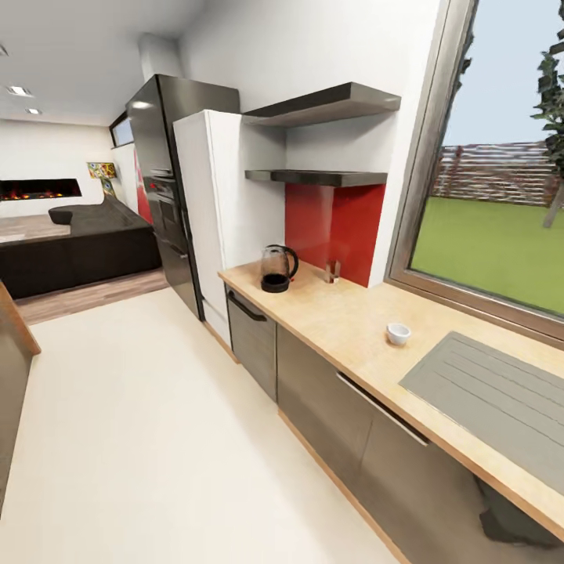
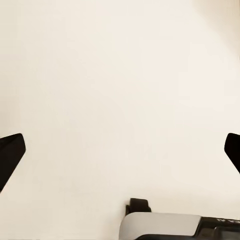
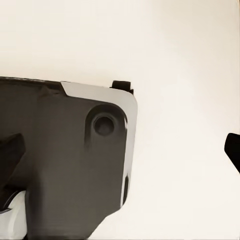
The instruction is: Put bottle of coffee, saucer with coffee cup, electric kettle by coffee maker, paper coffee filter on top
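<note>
Kitchen worktop runs away from me along the window wall: the kitchen countertop (image 1: 345, 329), tan wood over grey cabinet fronts. On it the electric kettle (image 1: 278, 269) stands upright near the far end, its long axis vertical, its black loop handle turned toward the red splashback (image 1: 333, 227). Well apart from it, nearer me, the coffee cup (image 1: 399, 334) sits mouth-up just beside the grey drainer (image 1: 493, 399); I cannot make out its handle. Above the splashback hangs the kitchen shelf (image 1: 321, 178).

I judge I am between steps, travelling, carrying nothing. Next I need to close on the counter and reach for one piece.

My left gripper (image 2: 120, 155) is spread wide over pale floor, nothing between the fingertips. My right gripper (image 3: 122, 150) is likewise spread and empty, above my own base (image 3: 75, 150).
</note>
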`<state>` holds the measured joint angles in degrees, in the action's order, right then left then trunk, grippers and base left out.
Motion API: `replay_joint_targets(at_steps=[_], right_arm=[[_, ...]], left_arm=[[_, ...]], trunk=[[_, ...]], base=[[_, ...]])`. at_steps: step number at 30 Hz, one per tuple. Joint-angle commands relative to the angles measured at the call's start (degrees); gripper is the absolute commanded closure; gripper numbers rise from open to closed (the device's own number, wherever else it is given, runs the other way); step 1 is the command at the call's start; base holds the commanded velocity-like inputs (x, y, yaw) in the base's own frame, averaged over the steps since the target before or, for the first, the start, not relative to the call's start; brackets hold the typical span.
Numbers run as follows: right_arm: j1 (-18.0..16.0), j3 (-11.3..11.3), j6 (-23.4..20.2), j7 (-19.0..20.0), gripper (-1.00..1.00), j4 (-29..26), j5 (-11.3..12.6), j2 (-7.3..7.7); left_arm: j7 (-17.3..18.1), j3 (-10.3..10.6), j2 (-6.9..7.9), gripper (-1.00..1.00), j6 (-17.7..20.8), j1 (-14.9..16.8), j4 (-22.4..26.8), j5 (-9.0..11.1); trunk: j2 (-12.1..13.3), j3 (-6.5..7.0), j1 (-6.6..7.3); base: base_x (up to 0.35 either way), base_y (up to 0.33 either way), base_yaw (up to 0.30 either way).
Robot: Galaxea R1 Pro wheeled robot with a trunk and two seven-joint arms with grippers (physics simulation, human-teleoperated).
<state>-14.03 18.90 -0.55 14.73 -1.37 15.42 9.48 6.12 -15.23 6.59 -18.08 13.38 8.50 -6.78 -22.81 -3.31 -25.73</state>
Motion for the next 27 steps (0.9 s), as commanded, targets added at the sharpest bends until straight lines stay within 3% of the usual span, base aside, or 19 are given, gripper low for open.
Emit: replay_joint_targets(at_steps=[1, 9, 27], right_arm=[[0.38, 0.44, -0.06, 0.13, -1.0, -0.03, 0.6, 0.0], [1.09, 0.47, -0.1, -0.02, -1.0, -0.3, 0.47, -0.89], [1.11, 0.27, 0.2, -0.13, -1.0, -0.3, 0.76, -0.95]], left_arm=[[0.22, -0.51, 0.03, -1.0, -0.2, 0.06, -0.07, -0.6], [0.24, -0.5, 0.08, -1.0, -0.19, 0.06, -0.08, -0.53], [0.21, -0.5, 0.09, -1.0, -0.12, 0.06, -0.07, -0.56]], trunk=[[-0.12, -0.12, -0.06], [-0.12, -0.12, -0.06], [-0.12, -0.12, -0.06]], base=[[0.233, 0.279, 0.038], [0.233, 0.28, 0.008], [0.198, 0.287, 0.0]])
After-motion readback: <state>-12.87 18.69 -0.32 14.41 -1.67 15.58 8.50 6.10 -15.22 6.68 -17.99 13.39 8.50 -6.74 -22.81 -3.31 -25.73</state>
